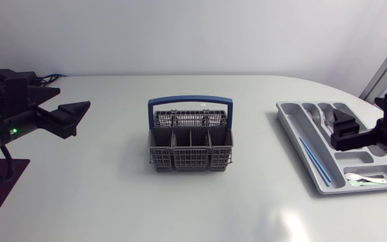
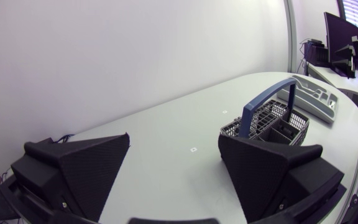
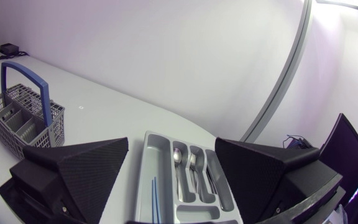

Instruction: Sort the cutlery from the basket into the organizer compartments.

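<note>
Cutlery is seen in the organizer, well apart from the basket set mid-way on the counter. The fingers of the left gripper and right gripper are spread, empty; pieces hidden behind basket walls could be overlooked.

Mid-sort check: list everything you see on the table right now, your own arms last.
Table: one, white.
Basket: one, grey with a blue handle, table centre; contents unclear.
Organizer: one, grey, right of the basket.
Sticks: apparently two, blue, long organizer compartment.
Spoon: one, silver, next compartment.
Fork: at least one, silver, beside the spoon.
Small utensils: two, white and pale green, end compartment.
Left gripper: black, fingers open.
Right gripper: black, fingers open, over the organizer.
</note>
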Robot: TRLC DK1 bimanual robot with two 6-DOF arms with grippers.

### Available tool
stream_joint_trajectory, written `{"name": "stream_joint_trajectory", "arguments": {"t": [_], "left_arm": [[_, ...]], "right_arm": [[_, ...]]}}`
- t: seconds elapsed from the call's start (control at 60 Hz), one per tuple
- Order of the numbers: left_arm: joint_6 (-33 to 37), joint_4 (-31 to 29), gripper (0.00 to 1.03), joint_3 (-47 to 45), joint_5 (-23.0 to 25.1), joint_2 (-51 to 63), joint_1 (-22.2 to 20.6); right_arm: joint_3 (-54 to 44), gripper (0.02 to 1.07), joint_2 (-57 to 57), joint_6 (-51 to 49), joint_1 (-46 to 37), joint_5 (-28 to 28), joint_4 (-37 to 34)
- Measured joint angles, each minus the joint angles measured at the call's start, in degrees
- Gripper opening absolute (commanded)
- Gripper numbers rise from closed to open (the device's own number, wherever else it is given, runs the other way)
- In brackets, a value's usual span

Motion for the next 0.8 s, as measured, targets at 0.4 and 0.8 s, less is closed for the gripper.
{"name": "stream_joint_trajectory", "arguments": {"t": [0.4, 0.8], "left_arm": [[-8.28, 5.20, 0.99, -6.84, -0.02, -8.68, 3.74], [-9.53, 8.90, 0.99, -14.91, -3.15, -16.50, 5.20]], "right_arm": [[-7.52, 1.03, -11.65, 3.04, -1.36, -0.81, 0.07], [-18.78, 1.03, -25.05, 12.46, -0.81, -4.22, 1.27]]}}
